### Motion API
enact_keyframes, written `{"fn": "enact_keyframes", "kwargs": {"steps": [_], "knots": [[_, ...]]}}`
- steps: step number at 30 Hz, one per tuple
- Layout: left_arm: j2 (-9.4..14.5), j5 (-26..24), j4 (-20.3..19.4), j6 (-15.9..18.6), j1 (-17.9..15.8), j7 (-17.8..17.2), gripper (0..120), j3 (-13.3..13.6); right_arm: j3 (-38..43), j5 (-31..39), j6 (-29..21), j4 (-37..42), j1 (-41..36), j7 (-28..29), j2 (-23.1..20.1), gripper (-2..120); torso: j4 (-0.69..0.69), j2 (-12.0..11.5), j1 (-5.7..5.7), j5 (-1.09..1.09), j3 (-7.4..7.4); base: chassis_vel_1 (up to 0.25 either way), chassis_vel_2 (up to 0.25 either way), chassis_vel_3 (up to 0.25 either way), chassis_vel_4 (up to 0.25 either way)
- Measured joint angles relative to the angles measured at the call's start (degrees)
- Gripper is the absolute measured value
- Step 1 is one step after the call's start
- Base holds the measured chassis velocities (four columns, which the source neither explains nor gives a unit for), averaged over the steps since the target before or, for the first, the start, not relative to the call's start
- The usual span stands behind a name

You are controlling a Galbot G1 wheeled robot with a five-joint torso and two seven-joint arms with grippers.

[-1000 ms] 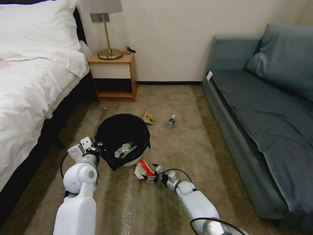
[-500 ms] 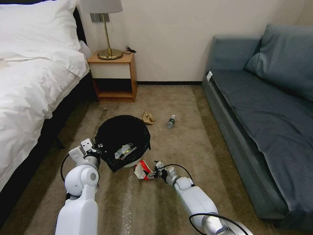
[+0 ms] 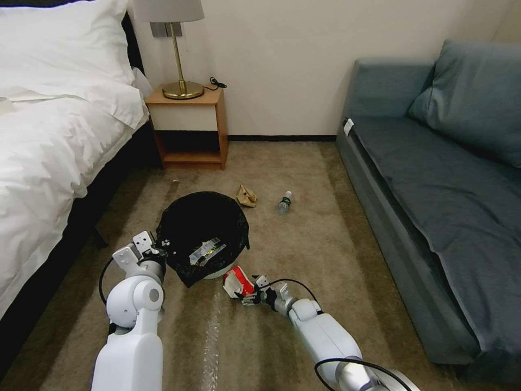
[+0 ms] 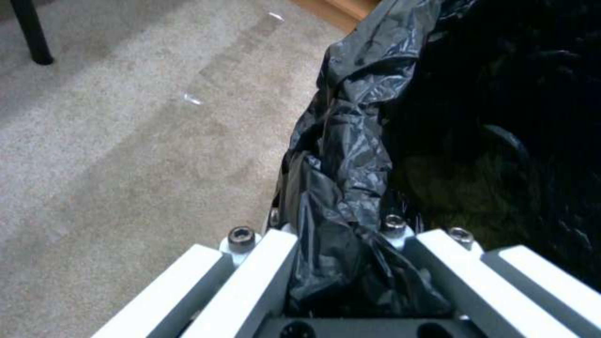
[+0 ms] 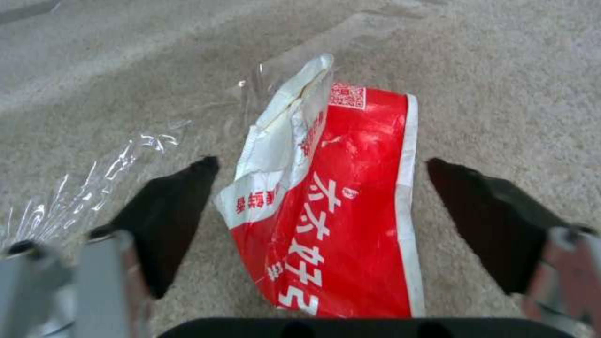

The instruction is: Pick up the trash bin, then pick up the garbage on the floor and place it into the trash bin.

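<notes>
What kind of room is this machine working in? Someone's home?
Most likely a hotel room, or a bedroom. A bed with white linen stands beside a wooden nightstand with a brass lamp, a grey-blue sofa faces it, and the floor is carpeted.

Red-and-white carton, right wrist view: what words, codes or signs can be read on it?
Carton, red face: large white characters, not legible with confidence.
Carton, white flap: small red print, too blurred.
QR code at the carton's far end: a code, no words.
</notes>
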Motion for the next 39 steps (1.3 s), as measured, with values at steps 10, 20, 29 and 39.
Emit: {"fn": "enact_keyframes", "kwargs": {"steps": [10, 20, 29, 39], "knots": [[-0.05, 0.52, -0.75, -0.05, 0.79, 0.16, 3, -0.04, -0.39, 0.01, 0.2, -0.82, 0.09, 0.03, 0.0, 47, 0.0, 0.0, 0.0, 0.0, 0.0, 0.0, 0.0, 0.0, 0.0], [-0.03, 0.76, -0.88, -0.06, 0.63, 0.19, 3, 0.12, -0.44, -0.13, 0.25, -0.89, -0.25, -0.22, 0.0, 14, 0.0, 0.0, 0.0, 0.0, 0.0, 0.0, 0.0, 0.0, 0.0], [-0.07, 0.82, -0.58, -0.07, 0.42, 0.2, 3, 0.22, 0.05, -0.75, 0.92, -0.52, -0.62, -0.16, 0.0, 0, 0.0, 0.0, 0.0, 0.0, 0.0, 0.0, 0.0, 0.0, 0.0], [0.16, 0.76, -0.08, -0.12, -0.07, 0.27, 3, 0.2, 2.06, -1.4, 2.51, 0.59, -1.21, 0.09, 0.0, 0, 0.0, 0.0, 0.0, 0.0, 0.0, 0.0, 0.0, 0.0, 0.0]]}}
